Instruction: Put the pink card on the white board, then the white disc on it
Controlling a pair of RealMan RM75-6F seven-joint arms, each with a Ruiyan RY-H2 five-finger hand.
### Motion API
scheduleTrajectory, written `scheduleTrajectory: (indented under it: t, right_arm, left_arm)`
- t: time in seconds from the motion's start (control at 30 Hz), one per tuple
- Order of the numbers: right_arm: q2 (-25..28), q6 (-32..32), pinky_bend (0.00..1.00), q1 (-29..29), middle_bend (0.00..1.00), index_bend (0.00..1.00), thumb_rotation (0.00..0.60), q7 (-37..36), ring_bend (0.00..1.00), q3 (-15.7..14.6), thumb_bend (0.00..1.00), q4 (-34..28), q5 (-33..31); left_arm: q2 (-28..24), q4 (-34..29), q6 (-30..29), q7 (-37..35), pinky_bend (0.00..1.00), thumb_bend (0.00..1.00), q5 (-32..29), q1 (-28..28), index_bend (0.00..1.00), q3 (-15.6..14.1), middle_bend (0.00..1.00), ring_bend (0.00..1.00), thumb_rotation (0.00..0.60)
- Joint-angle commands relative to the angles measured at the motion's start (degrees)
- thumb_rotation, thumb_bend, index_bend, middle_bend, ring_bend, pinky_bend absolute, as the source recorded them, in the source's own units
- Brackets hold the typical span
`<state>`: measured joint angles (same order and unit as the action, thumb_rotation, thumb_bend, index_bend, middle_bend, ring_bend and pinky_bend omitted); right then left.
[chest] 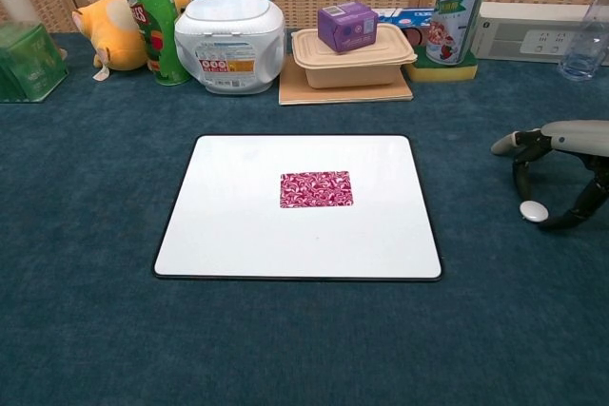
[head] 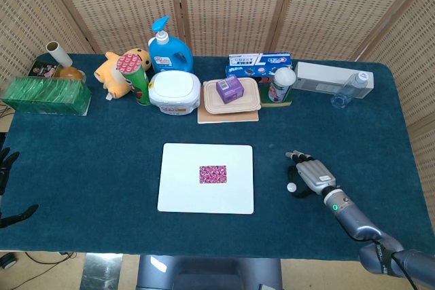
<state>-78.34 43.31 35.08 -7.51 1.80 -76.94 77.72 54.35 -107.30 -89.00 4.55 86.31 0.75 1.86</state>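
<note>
The pink patterned card lies flat at the middle of the white board. The small white disc lies on the blue cloth to the right of the board. My right hand arches over the disc, with a finger on one side and the thumb on the other, both touching it. My left hand shows only at the far left edge of the head view, off the table, fingers apart and holding nothing.
Along the back stand a green box, plush toy, chips can, blue bottle, white tub, lidded food box with a purple carton, a cup, a white box and a water bottle.
</note>
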Motion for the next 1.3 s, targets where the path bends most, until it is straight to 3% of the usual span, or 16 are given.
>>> scheduleTrajectory:
  t: [0.03, 0.3, 0.67, 0.97, 1.3]
  right_arm:
    - [0.0, 0.0, 0.12, 0.0, 0.10, 0.52, 0.600, -0.1, 0.00, -0.1, 0.28, 0.0, 0.0]
    - [0.9, 0.6, 0.12, 0.0, 0.10, 0.53, 0.600, -0.2, 0.00, 0.0, 0.29, -1.5, 0.5]
    - [2.3, -0.6, 0.12, 2.9, 0.11, 0.53, 0.600, 4.8, 0.00, 2.7, 0.29, -8.0, -2.3]
    - [-1.2, -4.5, 0.12, 9.2, 0.10, 0.53, 0.600, 14.9, 0.00, 6.4, 0.29, -13.0, -13.1]
    - [-10.2, -4.5, 0.12, 19.3, 0.10, 0.53, 0.600, 25.7, 0.00, 8.2, 0.29, -11.8, -33.3]
  left_arm:
    - [0.0, 0.0, 0.0, 0.0, 0.00, 0.07, 0.0, 0.0, 0.00, 0.0, 0.00, 0.00, 0.600]
    - [0.0, -0.1, 0.0, 0.1, 0.00, 0.07, -0.2, 0.0, 0.00, 0.1, 0.00, 0.00, 0.600]
    - [-0.2, 0.0, -0.1, -0.4, 0.00, 0.07, 0.3, -0.1, 0.00, -0.1, 0.00, 0.00, 0.600]
    - [-0.3, 0.1, -0.1, -1.0, 0.00, 0.07, 0.2, -0.1, 0.00, -0.1, 0.00, 0.00, 0.600]
    - [-1.1, 0.7, 0.1, -3.7, 0.00, 0.07, 0.1, 0.0, 0.00, 0.0, 0.00, 0.00, 0.600]
